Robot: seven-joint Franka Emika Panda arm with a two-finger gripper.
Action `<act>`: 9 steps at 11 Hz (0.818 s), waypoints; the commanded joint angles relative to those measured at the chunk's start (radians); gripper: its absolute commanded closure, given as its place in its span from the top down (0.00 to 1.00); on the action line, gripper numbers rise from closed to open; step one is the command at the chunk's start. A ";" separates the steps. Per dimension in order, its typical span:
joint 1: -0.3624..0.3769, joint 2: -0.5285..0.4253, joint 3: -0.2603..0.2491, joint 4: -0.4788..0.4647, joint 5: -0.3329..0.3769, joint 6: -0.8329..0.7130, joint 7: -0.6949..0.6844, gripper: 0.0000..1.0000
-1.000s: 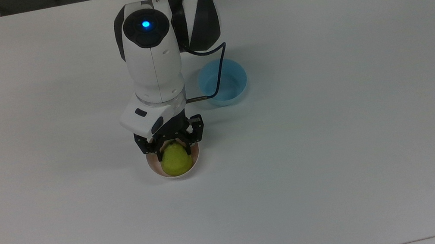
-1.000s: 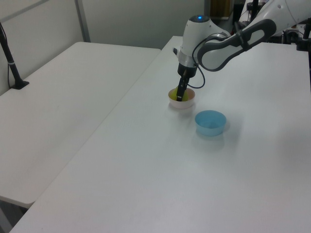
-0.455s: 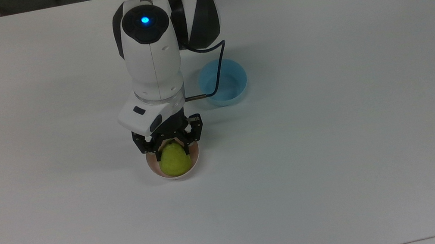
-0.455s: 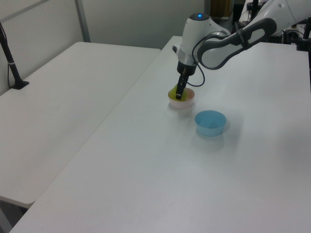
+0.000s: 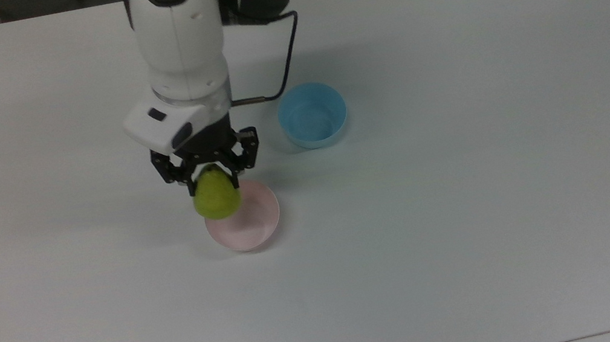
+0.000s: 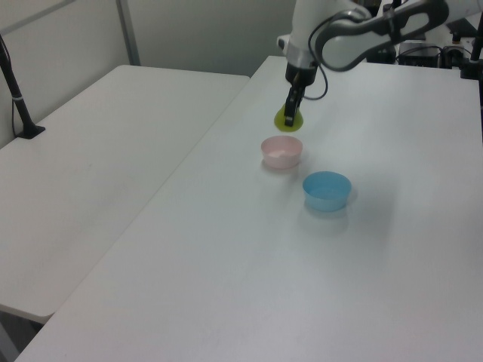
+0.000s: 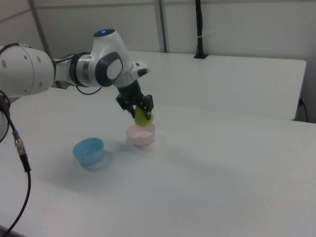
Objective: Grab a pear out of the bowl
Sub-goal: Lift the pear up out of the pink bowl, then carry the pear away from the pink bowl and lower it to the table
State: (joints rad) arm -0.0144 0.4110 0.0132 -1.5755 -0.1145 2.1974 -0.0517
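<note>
My gripper [image 5: 209, 174] [image 6: 290, 113] [image 7: 141, 111] is shut on the yellow-green pear [image 5: 216, 196] [image 6: 285, 120] [image 7: 143, 117], gripping its narrow upper end. The pear hangs in the air above the pale pink bowl [image 5: 248, 219] [image 6: 281, 151] [image 7: 141, 135], clear of the rim. In the top view the pear overlaps the bowl's upper left edge. The bowl stands on the white table with nothing in it.
A light blue bowl [image 5: 312, 114] [image 6: 327, 190] [image 7: 89, 150] stands close by, at the pink bowl's upper right in the top view. The arm's black cable [image 5: 286, 70] hangs near it. A second white table [image 6: 98, 136] adjoins on the left view's left.
The gripper has risen with the pear held in it, lifting the fruit out of the pink bowl. The bowl has stayed in place on the table.
</note>
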 commanded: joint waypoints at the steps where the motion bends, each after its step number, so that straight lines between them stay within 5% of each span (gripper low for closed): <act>1: -0.036 -0.052 -0.009 -0.028 -0.001 -0.039 -0.025 0.37; 9: -0.165 0.100 -0.010 -0.011 -0.042 0.226 -0.071 0.40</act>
State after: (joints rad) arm -0.1581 0.4756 0.0081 -1.5897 -0.1255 2.3577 -0.1093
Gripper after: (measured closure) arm 0.374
